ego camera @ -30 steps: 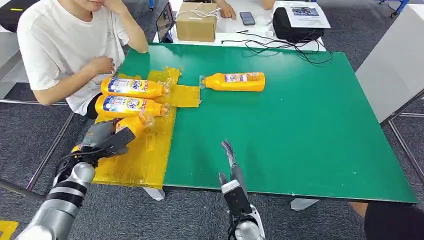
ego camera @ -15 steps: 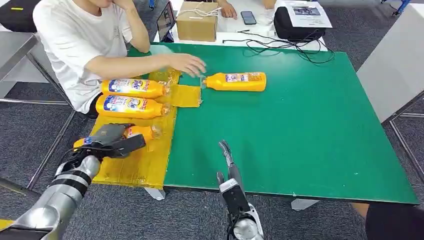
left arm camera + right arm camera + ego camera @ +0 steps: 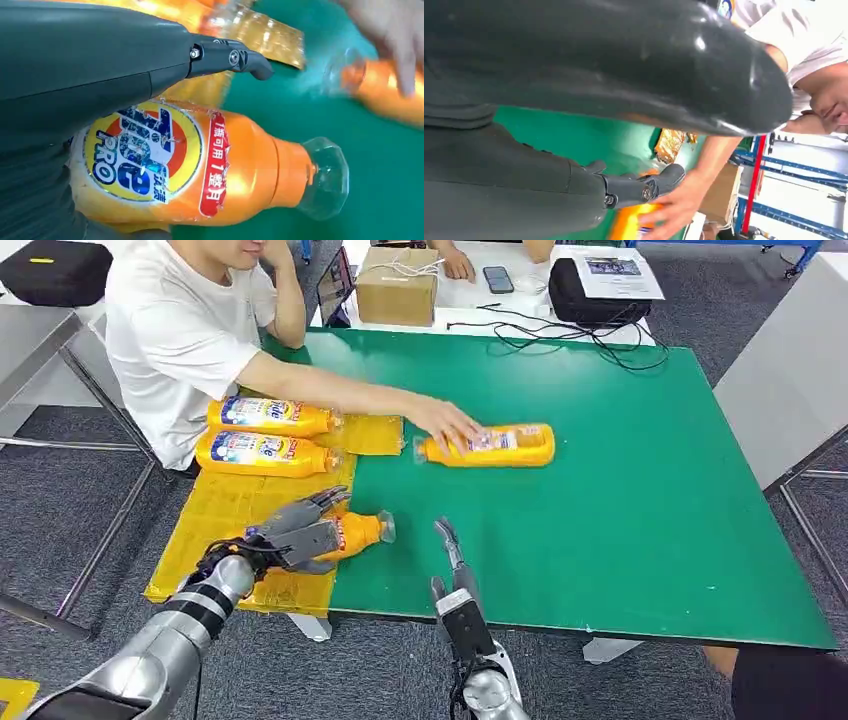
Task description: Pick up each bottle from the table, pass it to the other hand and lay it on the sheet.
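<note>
My left hand (image 3: 300,532) grips an orange detergent bottle (image 3: 358,532) lying on its side, its clear cap (image 3: 385,527) past the right edge of the yellow sheet (image 3: 235,505), over the green table (image 3: 620,500). The left wrist view shows this bottle (image 3: 200,170) under my fingers (image 3: 230,57). Two more bottles (image 3: 270,417) (image 3: 262,453) lie side by side on the sheet's far part. Another bottle (image 3: 500,445) lies on the green table with a person's hand (image 3: 445,427) on it. My right hand (image 3: 450,550) stands edge-on near the table's front edge, fingers straight, holding nothing.
A person in a white shirt (image 3: 180,330) sits at the table's left, arm stretched across the sheet's far corner. Behind the table are a cardboard box (image 3: 398,285), a phone (image 3: 497,278), a black bag (image 3: 597,290) and cables (image 3: 560,335). A grey table (image 3: 790,370) stands to the right.
My left hand has carried its bottle rightward to the sheet's right edge. The person has reached out, laid a hand on the far bottle and shifted it slightly right. My right hand has barely moved.
</note>
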### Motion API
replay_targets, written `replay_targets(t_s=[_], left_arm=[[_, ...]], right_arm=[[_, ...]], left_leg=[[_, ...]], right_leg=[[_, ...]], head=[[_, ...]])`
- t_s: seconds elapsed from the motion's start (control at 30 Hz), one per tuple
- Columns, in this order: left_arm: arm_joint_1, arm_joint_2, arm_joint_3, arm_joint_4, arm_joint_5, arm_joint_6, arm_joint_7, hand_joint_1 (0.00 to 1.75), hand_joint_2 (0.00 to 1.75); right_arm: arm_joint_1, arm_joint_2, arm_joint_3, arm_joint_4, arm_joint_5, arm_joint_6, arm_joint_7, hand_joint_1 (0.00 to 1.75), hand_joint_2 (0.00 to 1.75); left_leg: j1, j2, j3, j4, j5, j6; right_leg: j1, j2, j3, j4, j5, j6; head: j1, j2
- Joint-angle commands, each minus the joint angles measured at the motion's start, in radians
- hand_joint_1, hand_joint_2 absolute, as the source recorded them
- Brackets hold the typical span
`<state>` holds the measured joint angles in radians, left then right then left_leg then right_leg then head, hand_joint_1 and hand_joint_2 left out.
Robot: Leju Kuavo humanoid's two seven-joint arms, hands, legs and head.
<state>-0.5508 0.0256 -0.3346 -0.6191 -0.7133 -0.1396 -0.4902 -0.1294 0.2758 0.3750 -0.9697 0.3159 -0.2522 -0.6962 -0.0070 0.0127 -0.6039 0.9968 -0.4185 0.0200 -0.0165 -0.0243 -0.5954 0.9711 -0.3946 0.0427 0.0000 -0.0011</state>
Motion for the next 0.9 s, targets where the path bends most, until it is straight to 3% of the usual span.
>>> replay_targets(t_s=[0.03, 0.17, 0.73, 0.9], left_arm=[[0.021, 0.031, -0.127, 0.020, -0.016, 0.082, 0.034, 0.00, 1.75], [0.065, 0.032, -0.034, -0.092, 0.092, 0.098, 0.001, 0.00, 1.75], [0.064, 0.033, -0.033, -0.104, 0.094, 0.089, 0.008, 0.00, 1.75], [0.141, -0.049, 0.192, -0.388, 0.429, -0.002, 0.027, 0.00, 1.75]], right_arm=[[-0.037, -0.017, 0.000, 0.064, -0.025, -0.015, -0.002, 0.00, 0.00], [-0.027, -0.023, -0.008, 0.056, -0.027, -0.027, -0.002, 0.00, 0.00], [-0.024, -0.025, -0.007, 0.053, -0.027, -0.027, -0.002, 0.00, 0.00], [-0.001, -0.025, -0.018, 0.034, -0.024, -0.047, -0.002, 0.00, 0.00]], left_leg=[[0.001, 0.001, 0.003, -0.001, -0.001, -0.002], [0.002, 0.002, 0.004, -0.001, -0.002, -0.002], [0.002, 0.000, 0.002, 0.000, -0.002, -0.002], [0.002, -0.001, -0.001, 0.001, -0.002, -0.001]], right_leg=[[0.001, 0.004, 0.003, -0.001, 0.000, -0.002], [0.001, 0.005, 0.004, -0.002, 0.000, -0.002], [0.002, 0.003, 0.001, -0.001, -0.001, -0.002], [0.002, 0.001, -0.001, 0.000, -0.001, -0.001]], head=[[0.000, 0.000], [0.000, 0.000], [0.000, 0.000], [0.000, 0.000]])
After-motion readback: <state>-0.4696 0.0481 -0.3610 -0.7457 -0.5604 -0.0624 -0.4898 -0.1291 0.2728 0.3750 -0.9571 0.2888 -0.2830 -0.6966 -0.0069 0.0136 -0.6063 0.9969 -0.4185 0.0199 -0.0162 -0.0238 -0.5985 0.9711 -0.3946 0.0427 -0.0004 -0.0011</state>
